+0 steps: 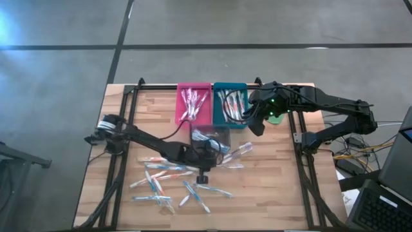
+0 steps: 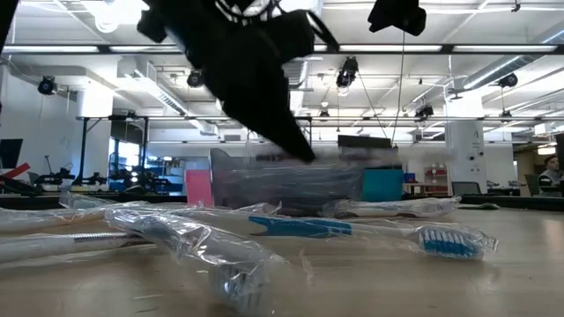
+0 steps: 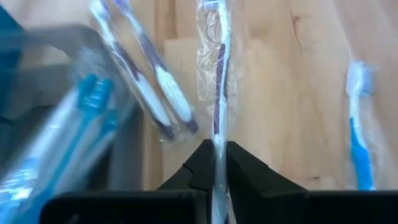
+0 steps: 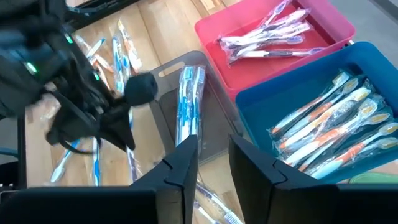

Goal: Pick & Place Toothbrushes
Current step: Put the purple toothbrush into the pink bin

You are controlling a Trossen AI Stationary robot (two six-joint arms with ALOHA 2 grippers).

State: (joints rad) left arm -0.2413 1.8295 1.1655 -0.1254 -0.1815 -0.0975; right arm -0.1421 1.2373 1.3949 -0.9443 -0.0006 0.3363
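The table [image 1: 270,187] is made of pale, matt wood planks; the toothbrushes [image 1: 158,187] are wrapped in glossy, crinkled clear plastic.

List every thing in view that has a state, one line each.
Left gripper: jaws shut on a wrapped purple toothbrush.
Right gripper: jaws apart, empty, above the trays.
Pink tray: holds purple brushes.
Blue tray: holds orange brushes.
Grey tray: holds blue brushes.
Loose toothbrushes: scattered on the table.
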